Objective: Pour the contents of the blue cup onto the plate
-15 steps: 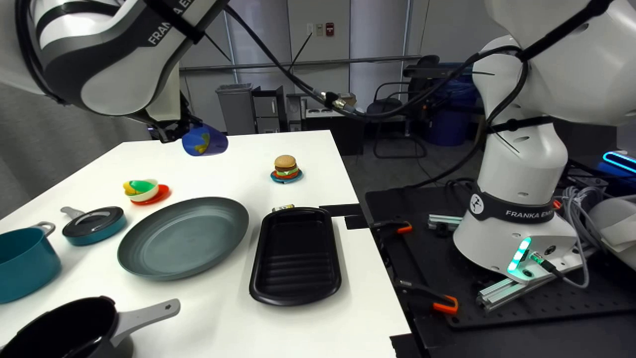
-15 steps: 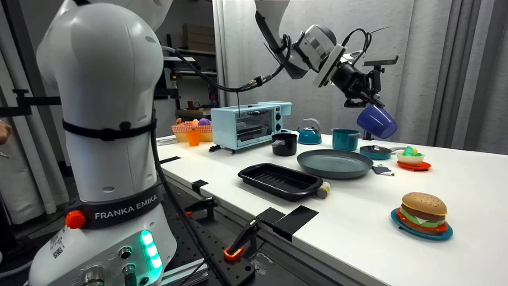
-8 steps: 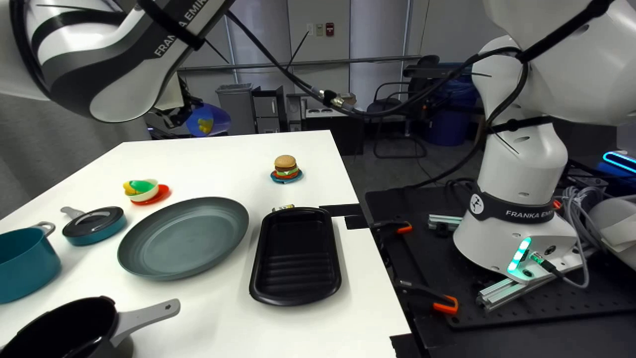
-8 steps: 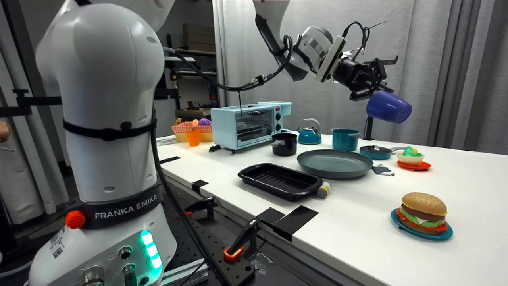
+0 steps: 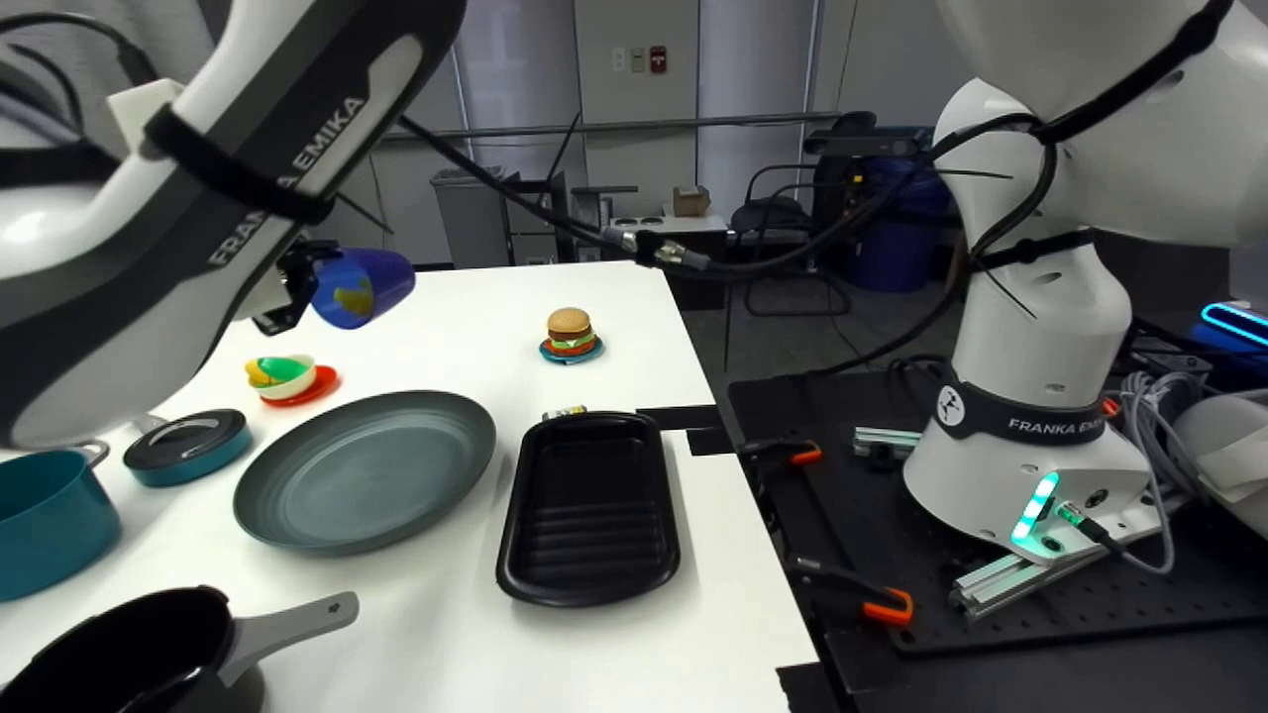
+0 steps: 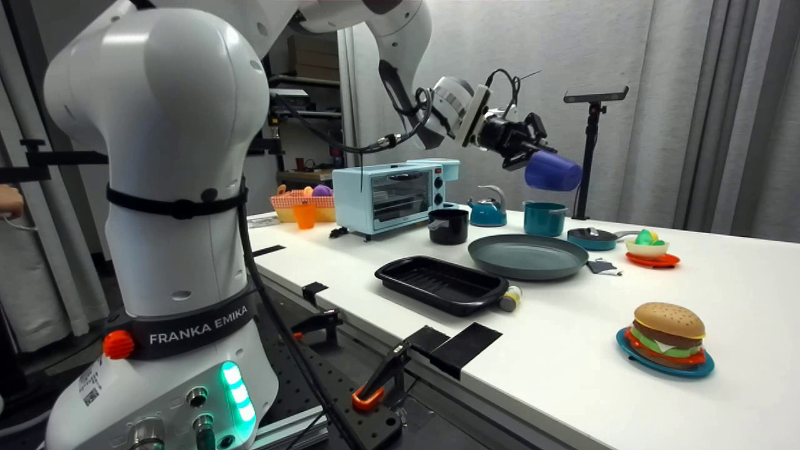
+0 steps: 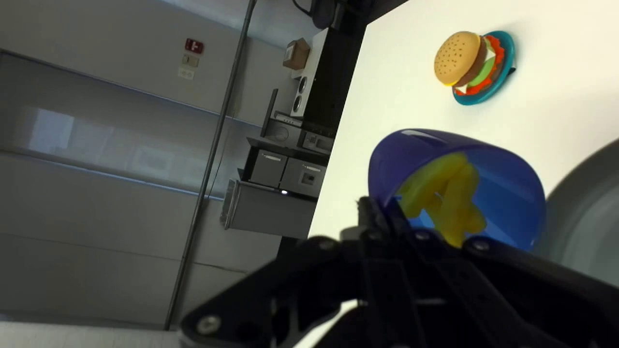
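Observation:
The blue cup (image 6: 553, 171) hangs in the air on its side, nearly level, its mouth towards my gripper. In the wrist view, several yellow stick-shaped pieces, the contents (image 7: 454, 193), lie inside the cup near its mouth. My gripper (image 7: 382, 208) is shut on the cup's rim, one finger on each side of the wall. The dark grey-teal plate (image 5: 367, 475) stands on the table with nothing on it. Both exterior views show the cup higher than the plate; whether it is directly over it I cannot tell. At the wrist view's right edge, part of the plate (image 7: 595, 227) appears.
A black grill pan (image 6: 440, 284) sits beside the plate, and a burger toy (image 5: 570, 335) is farther off. Around the plate stand a teal pot (image 6: 544, 219), a small lidded pan (image 5: 188, 451), a black pot (image 5: 129, 654) and a bowl (image 6: 647, 249) on a red saucer.
My gripper and the cup rose a little at first, then shifted leftward in both exterior views. The cup has turned from slanting to almost level. The pieces have stayed inside it.

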You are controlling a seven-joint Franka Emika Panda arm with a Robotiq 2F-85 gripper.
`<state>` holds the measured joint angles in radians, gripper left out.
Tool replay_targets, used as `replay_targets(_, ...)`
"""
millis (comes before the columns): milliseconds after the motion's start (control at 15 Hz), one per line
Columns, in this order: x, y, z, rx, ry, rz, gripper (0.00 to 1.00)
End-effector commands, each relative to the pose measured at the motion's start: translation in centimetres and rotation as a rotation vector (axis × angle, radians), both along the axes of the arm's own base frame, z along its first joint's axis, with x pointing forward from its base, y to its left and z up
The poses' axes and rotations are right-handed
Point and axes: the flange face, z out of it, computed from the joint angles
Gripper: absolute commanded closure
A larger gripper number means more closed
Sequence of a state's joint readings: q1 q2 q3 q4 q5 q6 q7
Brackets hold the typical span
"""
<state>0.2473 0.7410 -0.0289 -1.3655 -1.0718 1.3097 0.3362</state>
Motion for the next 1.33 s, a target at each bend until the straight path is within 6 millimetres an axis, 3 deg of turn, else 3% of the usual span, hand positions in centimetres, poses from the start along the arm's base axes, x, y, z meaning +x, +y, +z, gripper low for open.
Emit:
replay_targets(0, 2.1, 3.1, -1.1, -0.069, 0.013, 0.017, 0.99)
replay_targets(133, 2.4, 3.6, -1.6, -0.092, 0.018, 0.013, 0.99)
replay_targets(733, 2.0, -1.3, -0.8, -0.242, 0.041, -0.048, 0.99)
replay_targets(1267, 1.4, -2.2, -1.0, -0.313, 0.075, -0.074, 0.99)
